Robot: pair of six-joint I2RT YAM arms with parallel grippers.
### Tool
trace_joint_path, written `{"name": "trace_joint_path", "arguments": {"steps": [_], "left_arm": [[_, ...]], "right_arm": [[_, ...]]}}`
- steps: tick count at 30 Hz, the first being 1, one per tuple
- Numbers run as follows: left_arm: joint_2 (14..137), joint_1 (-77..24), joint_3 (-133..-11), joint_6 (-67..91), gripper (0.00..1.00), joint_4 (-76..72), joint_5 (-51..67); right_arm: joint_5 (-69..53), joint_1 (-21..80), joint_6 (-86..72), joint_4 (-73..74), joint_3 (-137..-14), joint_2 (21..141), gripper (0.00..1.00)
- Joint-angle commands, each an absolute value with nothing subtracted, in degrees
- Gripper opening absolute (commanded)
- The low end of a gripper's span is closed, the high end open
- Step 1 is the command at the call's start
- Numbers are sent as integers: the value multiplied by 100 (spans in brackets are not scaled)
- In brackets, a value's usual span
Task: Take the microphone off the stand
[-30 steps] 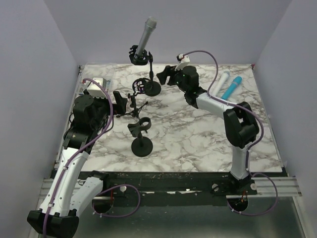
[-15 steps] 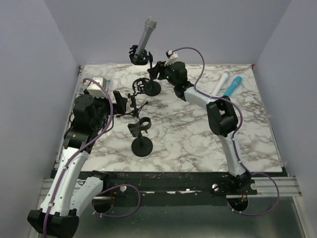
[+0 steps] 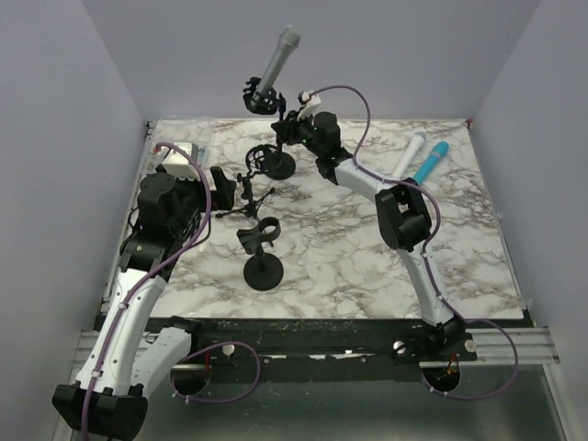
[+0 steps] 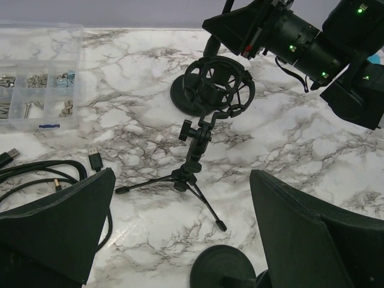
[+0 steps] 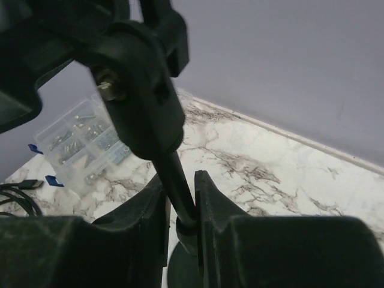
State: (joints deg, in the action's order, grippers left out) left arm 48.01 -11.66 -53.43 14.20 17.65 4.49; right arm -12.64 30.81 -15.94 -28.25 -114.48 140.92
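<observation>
A grey microphone sits tilted in the clip of a black stand at the back of the table. The stand's round base lies behind a shock mount. My right gripper is shut on the stand's thin pole just below the clip, above the base. My left gripper is open and holds nothing. It hovers at the table's left, over a small tripod stand that carries the shock mount. The microphone itself is out of both wrist views.
An empty clip stand with a round base stands mid-table. A white microphone and a blue one lie at the back right. A clear parts box and black cables lie at the left.
My right arm swung left to the stand and its jaws shut on the pole. The microphone and clip shifted slightly up and right. The left arm stayed still.
</observation>
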Motion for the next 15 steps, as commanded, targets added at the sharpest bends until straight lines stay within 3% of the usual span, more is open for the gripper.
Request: {"name": "trace_joint_path", "arguments": {"steps": [1,6,15], "left_arm": [[4881,-1061,-5267,1393,99,1623,455],[5061,-751,-5230,1427,98,1454,784],[4510,-448,-5033,1457,99,1279,991]], "right_arm": [[-1350,3120,-1445,-2752,-11255,13924,18],[-1395,3120,-958,-2465,-10854,13545,1],[-656,3120,138,-3341,-8494,12258,1]]}}
